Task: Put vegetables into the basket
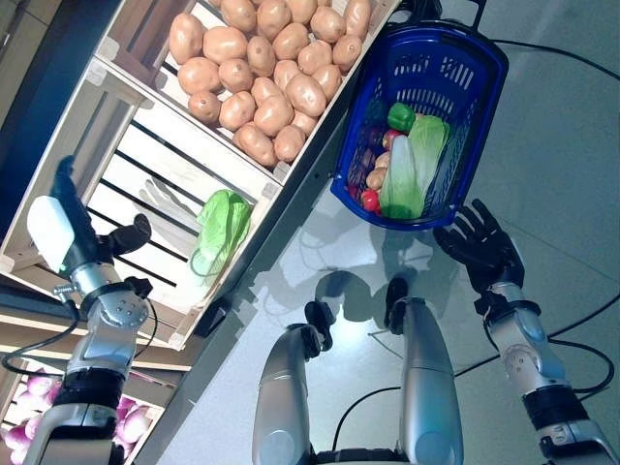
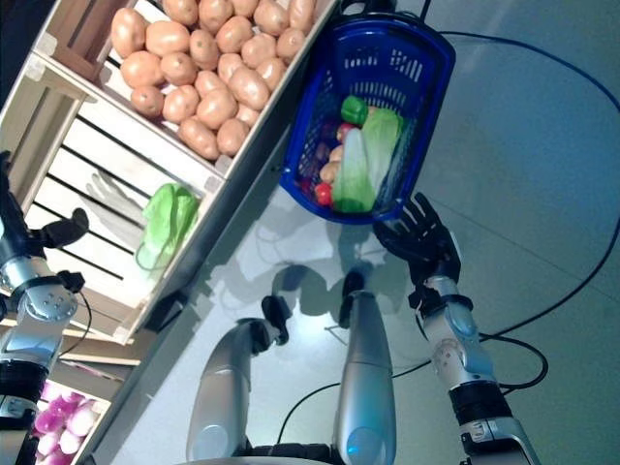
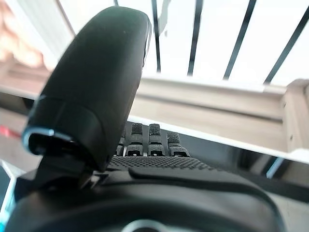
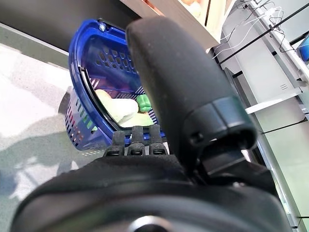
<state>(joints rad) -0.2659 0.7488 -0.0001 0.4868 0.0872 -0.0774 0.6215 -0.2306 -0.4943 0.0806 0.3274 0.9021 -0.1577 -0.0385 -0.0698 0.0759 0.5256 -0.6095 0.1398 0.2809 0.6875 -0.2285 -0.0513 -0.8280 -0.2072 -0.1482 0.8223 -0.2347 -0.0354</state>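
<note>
A blue basket (image 1: 455, 73) stands on the floor beside the wooden shelf. It holds a pale green cabbage (image 1: 412, 160), a green pepper (image 1: 400, 116), a small red vegetable (image 1: 369, 200) and a potato. My right hand (image 1: 480, 247) hovers just short of the basket's near rim, open and empty; its wrist view shows the basket (image 4: 87, 53) past the straight fingers. One leafy green cabbage (image 1: 223, 228) lies in the white slatted crate (image 1: 145, 184). My left hand (image 1: 82, 232) hangs open at that crate's near corner, a hand's width from the cabbage, holding nothing.
A wooden crate full of potatoes (image 1: 262, 68) sits beyond the slatted crate, next to the basket. Purple onions (image 1: 29, 407) show on a lower shelf at the left. Grey floor (image 1: 542, 174) stretches to the right of the basket.
</note>
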